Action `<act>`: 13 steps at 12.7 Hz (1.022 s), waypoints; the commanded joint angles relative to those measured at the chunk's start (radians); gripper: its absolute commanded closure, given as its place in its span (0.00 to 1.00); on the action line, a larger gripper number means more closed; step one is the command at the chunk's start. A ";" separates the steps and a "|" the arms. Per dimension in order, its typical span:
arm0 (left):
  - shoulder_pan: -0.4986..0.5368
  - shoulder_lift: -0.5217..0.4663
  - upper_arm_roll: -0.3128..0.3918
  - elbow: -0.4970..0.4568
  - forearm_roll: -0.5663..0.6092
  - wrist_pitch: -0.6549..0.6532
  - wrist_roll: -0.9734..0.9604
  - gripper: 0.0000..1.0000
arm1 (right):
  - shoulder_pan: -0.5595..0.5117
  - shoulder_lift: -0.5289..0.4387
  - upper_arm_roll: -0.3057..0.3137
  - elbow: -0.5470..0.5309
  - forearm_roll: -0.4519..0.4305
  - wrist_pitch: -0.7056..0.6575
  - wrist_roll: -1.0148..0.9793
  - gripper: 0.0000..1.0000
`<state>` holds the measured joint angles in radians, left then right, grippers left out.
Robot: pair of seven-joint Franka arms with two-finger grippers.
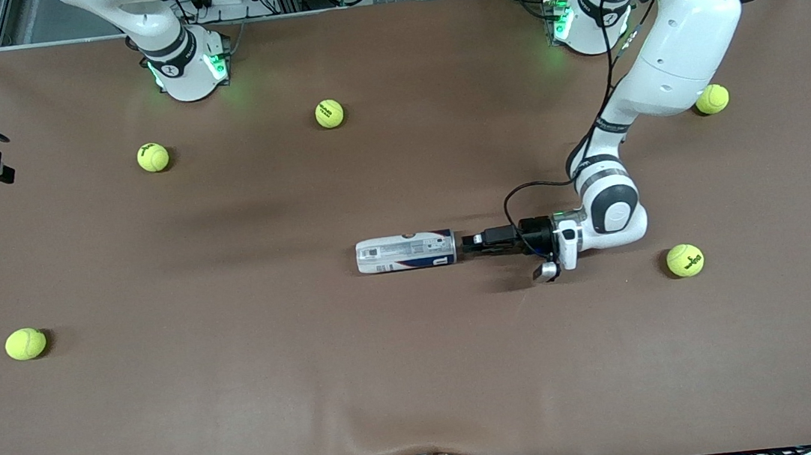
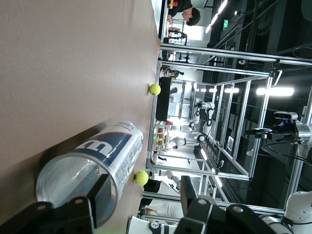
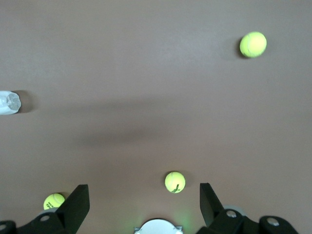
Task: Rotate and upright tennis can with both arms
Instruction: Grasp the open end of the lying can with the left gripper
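Front view: the tennis can (image 1: 406, 252) lies on its side near the middle of the brown table (image 1: 242, 395), a clear tube with a white and navy label, its long axis running along the table's length. Five tennis balls are scattered well apart from the can: two (image 1: 329, 113) (image 1: 153, 157) farther from the camera than the can, one (image 1: 26, 343) toward the right arm's end, one (image 1: 685, 260) toward the left arm's end, and one (image 1: 711, 99) partly tucked under the left arm (image 1: 680, 48). The left arm reaches down low, forearm level, and the left gripper (image 1: 469, 244) sits at the can's end nearest the left arm's base; whether it touches the can cannot be told. The right arm (image 1: 167, 34) waits, only its base, lower links and gripper in view. Left wrist view: the can (image 2: 92, 168) shows its open silver rim and "W" logo, lying on the table just ahead of the left gripper (image 2: 139, 207), whose fingers (image 2: 100, 197) stand spread, one at the rim. Metal framing and ceiling lights fill the room past the table edge. Right wrist view: the right gripper (image 3: 144, 207) hangs high over the table with its fingers (image 3: 78, 202) spread wide and nothing between them; one end of the can (image 3: 9, 103) shows at the picture's edge.
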<state>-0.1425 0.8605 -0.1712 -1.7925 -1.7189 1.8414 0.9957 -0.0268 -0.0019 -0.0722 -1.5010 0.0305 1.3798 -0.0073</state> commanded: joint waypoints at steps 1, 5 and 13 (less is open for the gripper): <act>-0.015 0.037 -0.002 0.032 -0.028 0.007 0.023 0.35 | -0.015 -0.016 0.017 0.013 0.009 -0.018 0.055 0.00; -0.022 0.037 -0.002 0.030 -0.031 0.019 0.021 0.42 | -0.021 -0.007 0.015 0.025 0.025 0.002 0.040 0.00; -0.080 0.037 -0.001 0.048 -0.108 0.084 0.021 0.87 | -0.022 -0.006 0.015 0.030 0.014 0.087 0.035 0.00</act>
<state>-0.2104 0.8894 -0.1725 -1.7643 -1.7936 1.9027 0.9973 -0.0293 -0.0047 -0.0710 -1.4817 0.0315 1.4609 0.0288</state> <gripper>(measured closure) 0.581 0.000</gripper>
